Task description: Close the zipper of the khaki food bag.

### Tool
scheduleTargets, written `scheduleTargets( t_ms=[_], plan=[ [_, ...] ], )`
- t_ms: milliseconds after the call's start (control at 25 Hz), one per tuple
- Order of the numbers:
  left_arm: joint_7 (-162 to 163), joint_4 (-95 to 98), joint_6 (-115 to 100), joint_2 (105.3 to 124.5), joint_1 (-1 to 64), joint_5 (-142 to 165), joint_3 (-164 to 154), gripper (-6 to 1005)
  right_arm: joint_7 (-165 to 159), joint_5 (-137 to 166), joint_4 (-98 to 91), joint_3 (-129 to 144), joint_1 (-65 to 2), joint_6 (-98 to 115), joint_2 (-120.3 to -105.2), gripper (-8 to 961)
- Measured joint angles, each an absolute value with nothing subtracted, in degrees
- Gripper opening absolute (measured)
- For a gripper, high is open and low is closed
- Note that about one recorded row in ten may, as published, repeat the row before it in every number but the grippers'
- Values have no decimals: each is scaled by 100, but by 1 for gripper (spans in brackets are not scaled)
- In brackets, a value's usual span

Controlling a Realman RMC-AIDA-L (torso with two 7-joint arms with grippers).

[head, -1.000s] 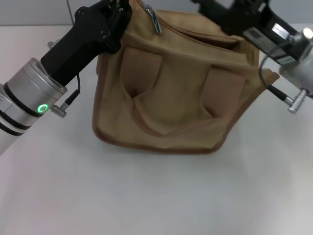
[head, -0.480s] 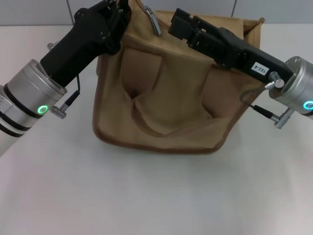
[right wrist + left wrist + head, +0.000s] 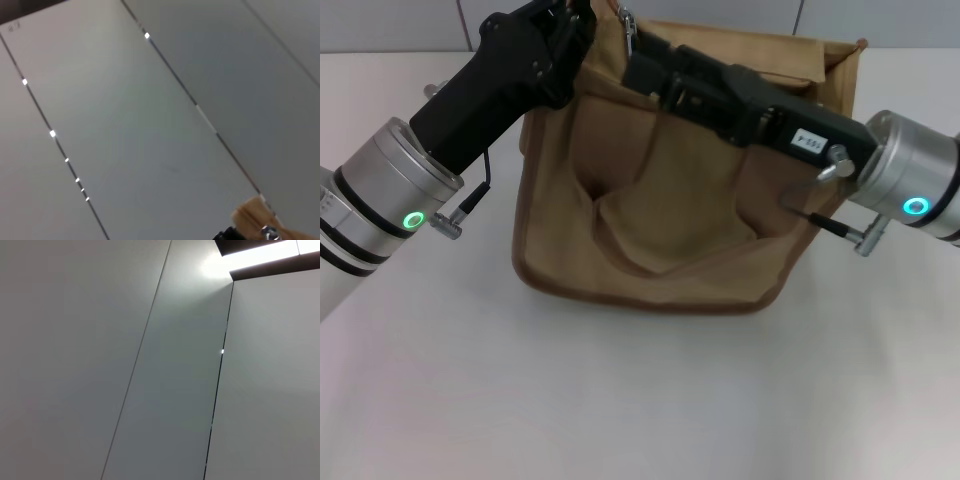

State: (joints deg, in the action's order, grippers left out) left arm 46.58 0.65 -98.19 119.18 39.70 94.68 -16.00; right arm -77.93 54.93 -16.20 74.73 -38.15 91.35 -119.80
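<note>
The khaki food bag [image 3: 670, 210] stands on the white table in the head view, its front pocket facing me. My left gripper [image 3: 568, 14] reaches in from the lower left and is shut on the bag's raised top left corner. The zipper's silver pull tab [image 3: 628, 26] hangs at that corner. My right gripper [image 3: 638, 62] reaches across the bag's top from the right, its tip just below the pull tab. The right arm hides most of the zipper line. The right wrist view shows a bit of tan fabric [image 3: 254, 215] with a metal piece [image 3: 268, 231].
The white table [image 3: 640, 400] stretches in front of the bag and to both sides. The left wrist view shows grey panels and a bright light strip. A cable and a plug stick out from each wrist near the bag's sides.
My right arm has swung down and leftward across the bag's top, and its tip now sits by the pull tab. The left arm and the bag have hardly moved.
</note>
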Motion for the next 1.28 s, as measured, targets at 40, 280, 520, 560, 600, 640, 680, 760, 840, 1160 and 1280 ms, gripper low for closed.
scheduleTargets(
  t_ms=[40,280,520,560,600,640,680,760,840,1160,1280],
  plan=[
    [4658,65,-9817,11918,3972,9468,-1600,36,-7793,5477,-1620,7517,-3843,9085,-11980,763],
    [4658,66,-9815,11918,3975,9466,-1600,36,-7818,5457,-1620,7443,-3825,8989,-11980,762],
    [4658,70,-9814,11918,3976,9464,-1600,36,-8081,5444,-1619,7473,-3930,8788,-11979,762],
    [4658,71,-9814,11918,3976,9462,-1599,36,-8082,5445,-1618,7489,-3951,8784,-11979,762],
    [4658,71,-9814,11918,3976,9461,-1599,36,-8082,5452,-1617,7496,-3965,8807,-11979,762],
    [4658,71,-9814,11918,3977,9460,-1599,36,-8083,5465,-1617,7503,-3977,8850,-11978,762],
    [4658,71,-9815,11918,3978,9460,-1599,36,-8083,5476,-1616,7506,-3978,8938,-11979,762],
    [4657,70,-9815,11918,3980,9460,-1599,36,-8081,5472,-1616,7500,-3968,9105,-11979,762],
    [4638,70,-9815,11918,3981,9460,-1599,37,-8082,5453,-1616,7469,-3947,9149,-11979,762],
    [4603,54,-9815,11918,3982,9461,-1600,37,-8089,5442,-1615,7437,-3936,9012,-11980,761],
    [4602,47,-9815,11918,3982,9462,-1599,37,-8091,5440,-1605,7445,-3957,8954,-11983,761]
  ],
)
